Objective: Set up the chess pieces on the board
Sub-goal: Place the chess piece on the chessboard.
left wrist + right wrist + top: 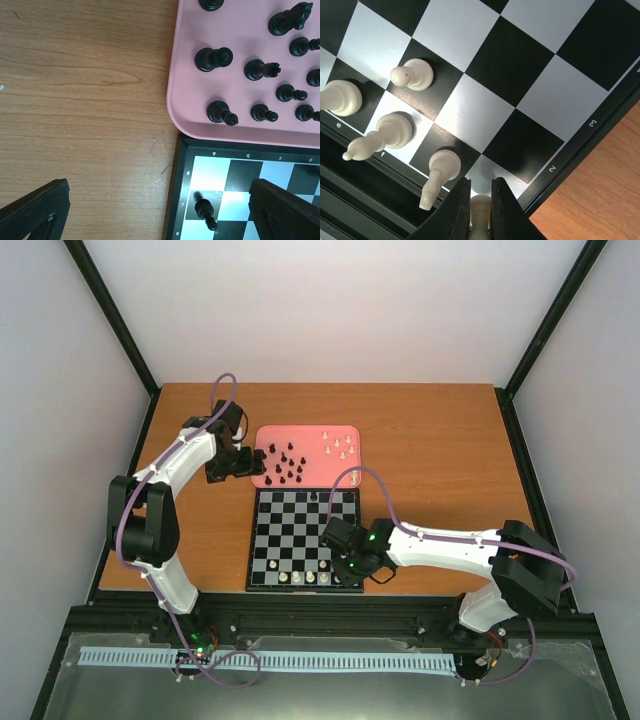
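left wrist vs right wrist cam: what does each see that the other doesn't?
Left wrist only: the pink tray holding black pieces, one black pawn standing on the board near its corner, and the left gripper open. Right wrist only: four white pieces standing near the board's edge, and the right gripper shut on a fifth white piece. Both: the board and the wooden table.

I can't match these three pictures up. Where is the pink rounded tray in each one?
Top external: the pink rounded rectangular tray lies mid-table, just beyond the far edge of the black-and-pale checked chessboard.
Left wrist: the tray fills the upper right, carrying black chess pieces.
Right wrist: not in it.
Shared landmark: the chessboard, at lower right in the left wrist view and filling the right wrist view.
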Motion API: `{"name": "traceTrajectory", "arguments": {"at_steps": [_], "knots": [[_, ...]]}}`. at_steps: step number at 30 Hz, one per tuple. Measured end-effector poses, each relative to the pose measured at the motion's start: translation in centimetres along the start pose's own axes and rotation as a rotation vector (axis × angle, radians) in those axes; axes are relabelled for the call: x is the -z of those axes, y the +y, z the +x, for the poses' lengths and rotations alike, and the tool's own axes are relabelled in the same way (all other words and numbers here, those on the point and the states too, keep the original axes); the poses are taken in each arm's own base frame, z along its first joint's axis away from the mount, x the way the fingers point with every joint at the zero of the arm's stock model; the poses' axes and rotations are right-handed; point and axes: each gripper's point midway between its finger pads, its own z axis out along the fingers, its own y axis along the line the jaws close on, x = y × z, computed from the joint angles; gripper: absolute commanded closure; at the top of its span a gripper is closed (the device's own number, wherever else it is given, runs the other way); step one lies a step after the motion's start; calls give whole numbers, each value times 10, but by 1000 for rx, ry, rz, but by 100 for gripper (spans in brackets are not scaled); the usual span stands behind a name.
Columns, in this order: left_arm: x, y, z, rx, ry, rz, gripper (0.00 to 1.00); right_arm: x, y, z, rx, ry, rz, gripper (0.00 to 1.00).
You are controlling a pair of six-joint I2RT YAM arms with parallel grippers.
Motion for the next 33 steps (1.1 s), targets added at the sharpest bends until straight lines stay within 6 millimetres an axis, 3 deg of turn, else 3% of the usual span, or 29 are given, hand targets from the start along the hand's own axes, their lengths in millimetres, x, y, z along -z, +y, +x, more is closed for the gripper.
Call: {"name": "traceTrajectory", "arguments": {"at_steps": [9,24,33], "knots": [[2,1,3,-1,-5,2,0,-10,0,0,-3,17,12,93],[2,1,3,0,-5,3,0,-12,-3,0,-3,17,29,80],[2,0,3,-1,-5,4,0,-12,-10,1,-13,15,69,63]]}}
